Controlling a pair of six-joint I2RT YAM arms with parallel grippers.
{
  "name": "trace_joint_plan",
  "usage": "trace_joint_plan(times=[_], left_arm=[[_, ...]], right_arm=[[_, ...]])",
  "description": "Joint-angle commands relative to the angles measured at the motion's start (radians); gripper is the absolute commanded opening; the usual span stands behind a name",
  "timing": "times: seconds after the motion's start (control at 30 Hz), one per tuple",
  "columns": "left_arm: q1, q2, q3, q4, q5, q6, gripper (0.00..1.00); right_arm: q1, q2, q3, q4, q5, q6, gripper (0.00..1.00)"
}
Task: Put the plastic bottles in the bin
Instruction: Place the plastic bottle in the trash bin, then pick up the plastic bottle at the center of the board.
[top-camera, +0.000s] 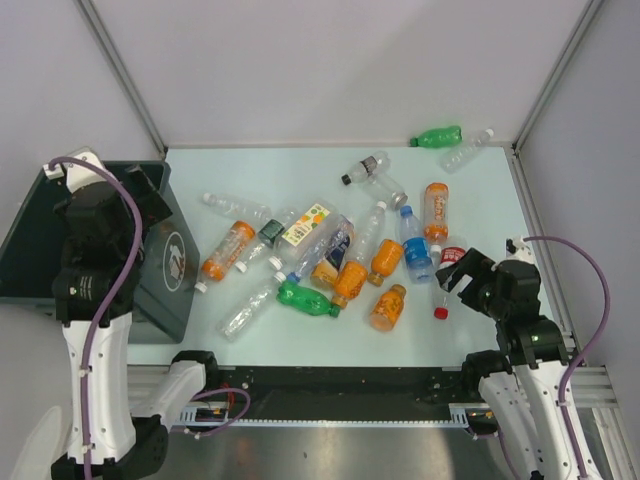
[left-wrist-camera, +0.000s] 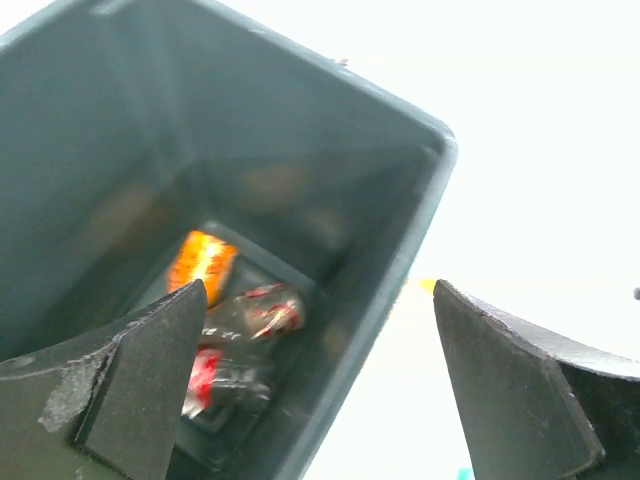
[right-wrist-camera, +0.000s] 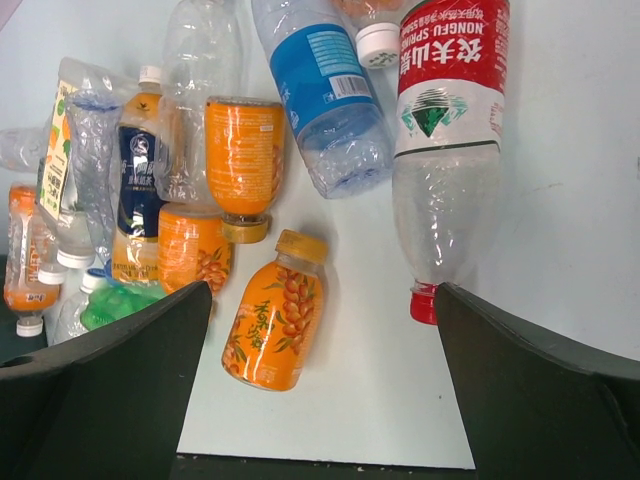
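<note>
Pincers: the right pincer (right-wrist-camera: 322, 290) is hanging with its fingers spread wide and nothing between them; the left pincer (left-wrist-camera: 318, 300) is gaping just as wide, gripping and touching nothing.
Plastic bottles: most of the plastic bottles (top-camera: 330, 250) are lying in a loose, overlapping heap across the middle of the table (top-camera: 300, 170).
Below the right pincer: a red-labelled bottle (right-wrist-camera: 450, 130) with a red cap is lying towards the right finger, and an orange bottle (right-wrist-camera: 275, 315) with a yellow cap is lying nearer the left finger, the two apart. A blue-labelled bottle (right-wrist-camera: 330, 90) is resting close against the red-labelled one.
Far corner: a green bottle (top-camera: 437, 136) and a clear bottle (top-camera: 467, 150) are lying side by side, well apart from the heap.
Bin: the bin (top-camera: 165, 300) is standing at the table's left edge, its emblem side facing the heap. On its floor an orange-labelled bottle (left-wrist-camera: 203, 260) is lying beside crumpled clear ones with red labels (left-wrist-camera: 255, 312).
Left arm: it is rising upright from its base and bending over the bin, its wrist pointing nearly level, high over the opening.
Right arm: it is reaching low over the near right of the table, its pincer angled towards the heap.
Hard to make out: from above, the left arm is covering much of the bin's inside. The bottles inside are showing only as blurs, and the heap's overlaps are hiding the exact count.
</note>
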Motion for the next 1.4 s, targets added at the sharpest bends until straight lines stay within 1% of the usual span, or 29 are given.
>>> trace_joint_plan(times=[0.0,0.13,0.27,0.3,0.4,0.5,0.53,0.57,0.6,0.63,0.7,0.73,0.8,0.83,0.87,0.9,0.93,1.0,1.03,1.07,1.1,1.13,1.2,1.23,1.3,1.37], left_arm=[[0.006,-0.023,0.020,0.022,0.240,0.048,1.00],[0.006,-0.035,0.004,0.025,0.383,0.057,1.00],[0.003,-0.066,-0.049,0.056,0.524,0.046,1.00],[0.000,-0.075,-0.059,0.059,0.577,0.046,1.00],[-0.023,-0.090,-0.106,0.076,0.610,0.049,1.00],[-0.079,-0.109,-0.170,0.111,0.624,0.048,1.00],[-0.131,-0.118,-0.187,0.125,0.622,0.046,1.00],[-0.161,-0.122,-0.225,0.142,0.625,0.043,1.00],[-0.191,-0.125,-0.244,0.179,0.624,0.040,1.00],[-0.254,-0.133,-0.265,0.202,0.642,0.039,1.00],[-0.323,-0.129,-0.333,0.267,0.657,0.034,1.00],[-0.403,-0.125,-0.354,0.286,0.645,0.029,1.00],[-0.492,-0.095,-0.410,0.323,0.610,0.023,1.00],[-0.588,-0.081,-0.424,0.352,0.584,0.019,1.00],[-0.636,-0.048,-0.451,0.372,0.526,0.016,1.00],[-0.685,-0.032,-0.463,0.397,0.506,0.011,1.00],[-0.771,-0.011,-0.474,0.444,0.465,0.005,1.00],[-0.839,0.063,-0.490,0.492,0.431,-0.015,1.00],[-0.895,0.092,-0.488,0.518,0.423,-0.023,1.00],[-0.923,0.120,-0.481,0.550,0.415,-0.035,1.00],[-0.946,0.185,-0.470,0.564,0.400,-0.035,1.00],[-0.992,0.218,-0.456,0.569,0.386,-0.035,1.00],[-1.029,0.284,-0.402,0.558,0.322,-0.029,1.00],[-1.052,0.343,-0.384,0.552,0.308,-0.027,1.00],[-1.064,0.393,-0.327,0.530,0.302,-0.033,1.00],[-1.083,0.454,-0.280,0.521,0.296,-0.040,1.00]], right_arm=[[-0.004,0.013,0.033,0.019,-0.038,-0.026,0.99],[-0.004,0.013,0.033,0.016,-0.026,-0.020,1.00],[-0.004,0.011,0.033,0.012,-0.015,-0.015,1.00],[-0.005,0.008,0.030,0.015,-0.012,-0.012,1.00],[-0.004,0.009,0.025,0.026,0.000,-0.009,1.00],[-0.011,0.034,0.025,0.033,0.005,-0.012,1.00],[-0.016,0.049,0.027,0.033,0.008,-0.011,1.00],[-0.019,0.058,0.025,0.035,0.011,-0.009,1.00],[-0.022,0.063,0.025,0.036,0.014,-0.003,1.00],[-0.022,0.069,0.027,0.038,0.019,-0.003,1.00],[-0.021,0.065,0.025,0.039,0.026,0.005,1.00],[-0.021,0.060,0.025,0.038,0.032,0.011,1.00],[-0.021,0.042,0.025,0.030,0.042,0.017,1.00],[-0.021,0.037,0.025,0.029,0.045,0.024,1.00],[-0.021,0.029,0.027,0.027,0.045,0.029,1.00],[-0.019,0.029,0.025,0.027,0.045,0.034,1.00],[-0.019,0.031,0.027,0.027,0.045,0.041,1.00],[-0.016,0.049,0.027,0.041,0.040,0.046,1.00],[-0.016,0.058,0.025,0.046,0.037,0.046,0.99],[-0.016,0.068,0.027,0.058,0.040,0.046,1.00],[-0.016,0.084,0.025,0.064,0.042,0.046,1.00],[-0.016,0.091,0.025,0.072,0.045,0.046,1.00],[-0.016,0.103,0.025,0.088,0.045,0.043,1.00],[-0.016,0.111,0.027,0.093,0.045,0.041,1.00],[-0.016,0.118,0.025,0.095,0.045,0.040,1.00],[-0.016,0.128,0.027,0.086,0.080,0.040,1.00]])
